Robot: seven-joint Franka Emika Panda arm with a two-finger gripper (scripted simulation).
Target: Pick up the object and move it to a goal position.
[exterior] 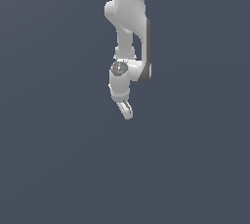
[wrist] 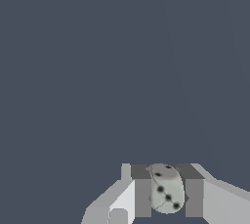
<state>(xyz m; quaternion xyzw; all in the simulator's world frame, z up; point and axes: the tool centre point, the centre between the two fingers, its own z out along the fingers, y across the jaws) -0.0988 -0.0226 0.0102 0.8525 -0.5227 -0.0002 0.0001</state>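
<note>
A small pale, die-like object with black dots [wrist: 167, 191] sits squeezed between my two fingers [wrist: 143, 196] in the wrist view. My gripper [wrist: 167, 193] is shut on it. In the exterior view the white arm hangs down from the top centre, and my gripper [exterior: 126, 111] points down and a little toward the exterior view's right. The object itself is hidden there behind the fingers. No goal marker shows in either view.
Only a flat dark grey-blue surface [exterior: 58, 159] fills both views around the arm. No other objects, containers or edges are in sight.
</note>
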